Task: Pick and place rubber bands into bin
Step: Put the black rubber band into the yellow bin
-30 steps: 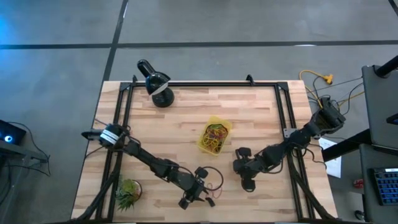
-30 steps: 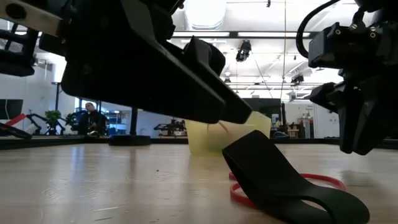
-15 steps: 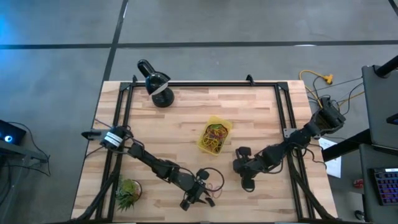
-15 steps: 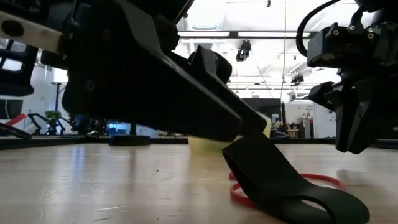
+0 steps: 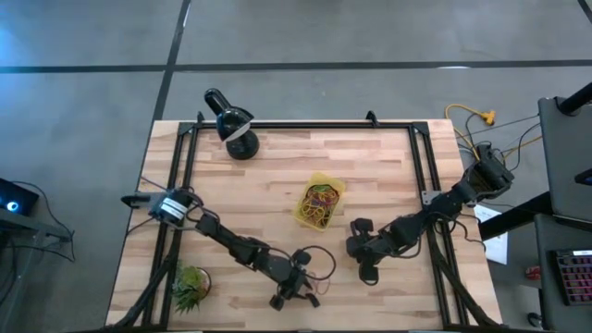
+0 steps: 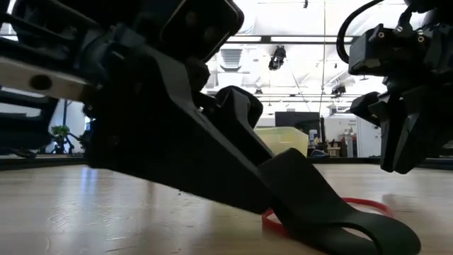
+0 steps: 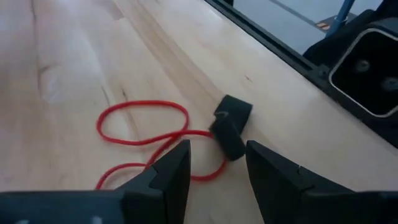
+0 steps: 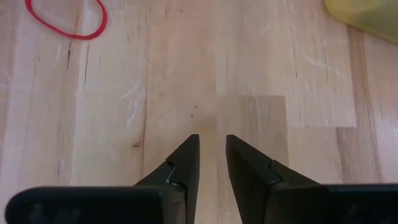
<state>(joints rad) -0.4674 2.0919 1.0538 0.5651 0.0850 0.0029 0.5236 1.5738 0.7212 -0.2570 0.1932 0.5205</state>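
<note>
Overhead and wrist views of a band-sorting table. The bin [image 5: 319,204], a shallow yellow tub just right of centre in the high view, already holds a tangle of coloured bands [image 5: 321,201]; its corner also shows at the upper right of the right wrist view. A loose red band [image 7: 142,137] lies flat on the wood at lower centre of the high view, directly ahead of the left gripper [image 7: 214,163], whose jaws stand apart with a clear gap and nothing between them. A thick black loop [image 7: 231,125] rests against the red band, touching it at its near side; in the low view it fills the lower right foreground. The right gripper [image 8: 210,163], lower right of centre in the high view, hangs over bare wood with its jaws narrow and empty; a red band [image 8: 65,17] lies well away from it at the upper left of its wrist view. The bands are judged very light, soft and stretchy, lying thin against the table, so a fingertip must likely press down to the wood and pinch a single strand; a strand clear of the black loop looks the safer hold, lest both lift together. No brand, label or writing is legible anywhere.
</note>
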